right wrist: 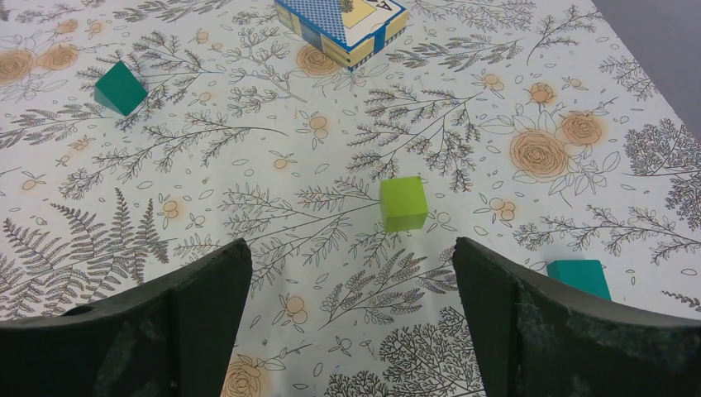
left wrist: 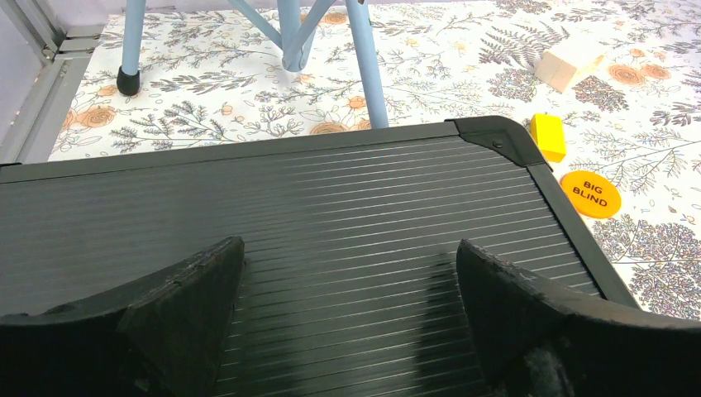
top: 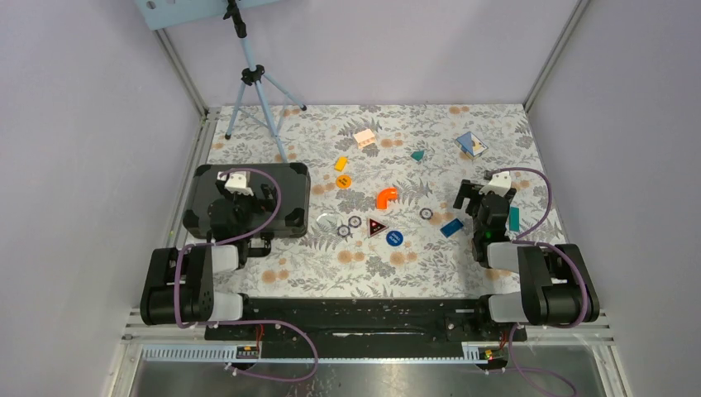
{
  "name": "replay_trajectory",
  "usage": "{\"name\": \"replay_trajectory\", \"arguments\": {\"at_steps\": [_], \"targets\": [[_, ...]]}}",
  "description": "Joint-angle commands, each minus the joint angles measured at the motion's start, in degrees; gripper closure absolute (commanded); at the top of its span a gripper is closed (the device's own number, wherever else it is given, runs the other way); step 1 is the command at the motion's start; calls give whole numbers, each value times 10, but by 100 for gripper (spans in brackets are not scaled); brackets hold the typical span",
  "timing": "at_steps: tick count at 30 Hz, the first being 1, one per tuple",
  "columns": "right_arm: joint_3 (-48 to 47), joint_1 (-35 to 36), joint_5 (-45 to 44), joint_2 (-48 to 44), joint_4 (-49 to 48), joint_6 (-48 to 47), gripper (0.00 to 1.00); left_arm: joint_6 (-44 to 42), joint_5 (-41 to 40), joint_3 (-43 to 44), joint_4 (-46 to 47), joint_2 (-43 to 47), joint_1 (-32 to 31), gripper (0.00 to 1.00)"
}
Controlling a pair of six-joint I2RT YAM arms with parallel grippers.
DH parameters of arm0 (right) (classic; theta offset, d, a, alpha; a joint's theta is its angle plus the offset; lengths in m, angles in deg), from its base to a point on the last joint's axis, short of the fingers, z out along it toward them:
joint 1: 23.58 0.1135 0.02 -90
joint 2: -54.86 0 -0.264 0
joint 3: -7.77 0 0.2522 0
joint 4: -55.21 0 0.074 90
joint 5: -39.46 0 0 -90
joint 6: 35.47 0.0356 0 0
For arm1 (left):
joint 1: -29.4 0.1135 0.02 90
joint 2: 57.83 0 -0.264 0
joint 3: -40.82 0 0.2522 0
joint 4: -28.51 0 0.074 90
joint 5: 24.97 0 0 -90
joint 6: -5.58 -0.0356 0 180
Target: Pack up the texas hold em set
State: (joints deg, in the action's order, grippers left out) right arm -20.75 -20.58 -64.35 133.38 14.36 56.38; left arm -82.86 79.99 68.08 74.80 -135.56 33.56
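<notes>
From above, my left pincer [top: 245, 195] hangs spread wide over the black case [top: 285, 178], which lies shut at the left of the table with its long axis running 9 to 3. My right pincer [top: 483, 198] is just as wide and holds nothing, well apart on the far side. The loose pieces lie between the two: the Big Blind disc [top: 343, 180] is just off the case's 3 o'clock edge, and the blue disc [top: 394, 238] is nearer the middle. The deck [top: 471, 144] sits at 12 o'clock from my right pincer, so that arm is clearly the nearer one for it.

Through my left wrist, the ribbed lid fills the space under and between my parted fingers. Its rounded corner is at 1 o'clock and the orange disc is beyond it at 3. I cannot see a latch or handle from here.

Through my right wrist, the deck is dead ahead at 12 o'clock, turned askew to my jaws. A green cube [right wrist: 403, 203] is between us, slightly to 1 o'clock.

As I read it, the lid has to come open before anything goes in. The case is under my left pincer, so that job falls to the left arm.
</notes>
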Motion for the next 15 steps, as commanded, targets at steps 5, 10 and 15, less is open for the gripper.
{"name": "replay_trajectory", "arguments": {"at_steps": [5, 10, 15], "targets": [[-11, 4, 5, -5, -20, 4, 2, 5, 4, 0, 21, 2, -2, 1], [-11, 4, 5, -5, -19, 3, 2, 5, 3, 0, 21, 2, -2, 1], [2, 5, 47, -29, -33, -12, 1, 35, -78, -11, 10, 37, -7, 1]]}}
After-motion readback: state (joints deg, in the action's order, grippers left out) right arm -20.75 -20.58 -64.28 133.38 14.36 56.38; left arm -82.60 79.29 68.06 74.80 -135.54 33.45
